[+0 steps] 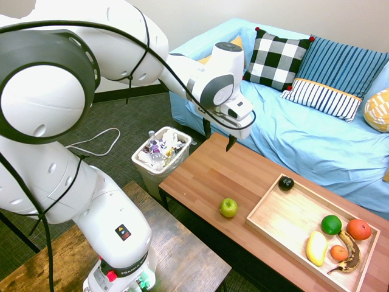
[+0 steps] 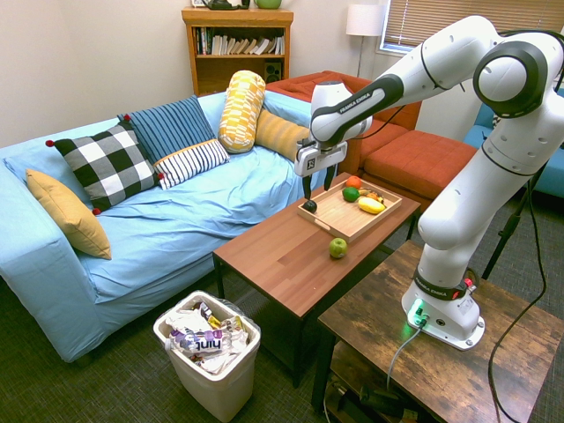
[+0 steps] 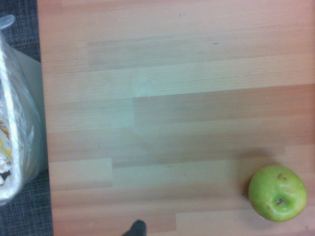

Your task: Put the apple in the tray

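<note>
A green apple (image 1: pixel 228 207) sits alone on the bare wood of a low coffee table (image 1: pixel 200 169), just beside the near long edge and apart from the pale wooden tray (image 1: pixel 265 227) that is its destination. In the tray lie a small black fruit (image 1: pixel 285 183), a dark green round fruit (image 1: pixel 331 224), a yellow fruit (image 1: pixel 316 248), a banana (image 1: pixel 349 257), a small orange fruit (image 1: pixel 338 253) and a larger red-orange one (image 1: pixel 358 229). Above the table, the white robot arm's gripper (image 2: pixel 318 182) hangs with its jaws wide apart and nothing between them, clear of the apple. The step in hand appears to be the approach: the fruit has yet to be grasped. The next move calls for bringing the open fingers over the apple, lowering them to either side and closing on its round, shiny skin, where an off-center pinch could send it rolling toward the table edge.
</note>
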### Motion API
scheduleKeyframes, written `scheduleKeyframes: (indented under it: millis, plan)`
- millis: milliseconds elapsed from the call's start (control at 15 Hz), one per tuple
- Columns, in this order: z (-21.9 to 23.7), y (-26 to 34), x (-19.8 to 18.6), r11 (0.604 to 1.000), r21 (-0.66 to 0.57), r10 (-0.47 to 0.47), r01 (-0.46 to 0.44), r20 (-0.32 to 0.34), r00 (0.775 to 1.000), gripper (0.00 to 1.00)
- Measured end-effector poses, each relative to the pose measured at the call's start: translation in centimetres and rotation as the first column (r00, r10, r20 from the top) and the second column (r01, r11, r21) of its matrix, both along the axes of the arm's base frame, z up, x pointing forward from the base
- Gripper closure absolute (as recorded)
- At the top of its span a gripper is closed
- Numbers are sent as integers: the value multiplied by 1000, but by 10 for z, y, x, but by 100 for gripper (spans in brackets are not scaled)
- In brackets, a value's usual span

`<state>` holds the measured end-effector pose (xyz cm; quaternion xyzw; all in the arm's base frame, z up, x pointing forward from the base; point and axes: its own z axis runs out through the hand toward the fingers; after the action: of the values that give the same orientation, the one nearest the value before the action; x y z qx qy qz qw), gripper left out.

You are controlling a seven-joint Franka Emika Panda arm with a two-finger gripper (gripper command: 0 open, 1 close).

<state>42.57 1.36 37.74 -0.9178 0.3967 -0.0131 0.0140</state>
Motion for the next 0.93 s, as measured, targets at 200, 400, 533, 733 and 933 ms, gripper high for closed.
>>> scheduleKeyframes:
  millis: [200,400,533,733,933]
  plan:
    - [-3,-5,5,999,-22,-28,29,15,999,0]
    - [-27,-25,12,993,-62,-100,99,-12,995,0]
    - [-55,-36,15,989,-77,-128,124,-48,991,0]
    - [-110,-49,16,984,-96,-162,151,-124,979,0]
    - [-156,-61,15,981,-97,-182,167,-173,968,0]
